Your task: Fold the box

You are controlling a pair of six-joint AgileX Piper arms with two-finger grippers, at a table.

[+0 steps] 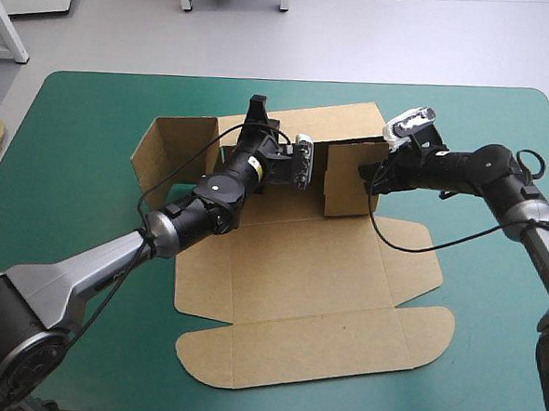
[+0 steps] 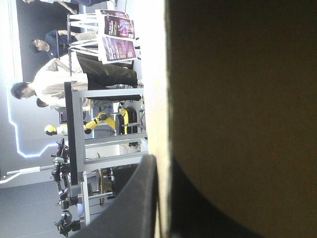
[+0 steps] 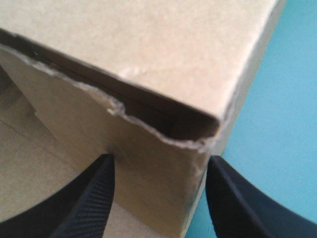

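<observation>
The box (image 1: 298, 272) lies mid-frame on the teal-green surface (image 1: 82, 156), half formed: walls are raised in its upper part and the lid (image 1: 312, 348) lies flat toward the lower edge. The left end effector (image 1: 257, 109) appears clamped on the far wall (image 1: 340, 126). One black finger (image 2: 131, 203) is seen against the board, and the other is seen on its other side. The right end effector (image 3: 159, 166) is spread wide, straddling the right wall (image 1: 351, 178) at its ragged corner and gripping nothing. The tuck would be done best with the far wall steadied upright and the right wall pinched low and pressed squarely inward — not twisted, lest the tear be lengthened. The long axis is judged to run from upper centre to lower centre, tilted slightly rightward, with the lid pointing at the lower edge.
</observation>
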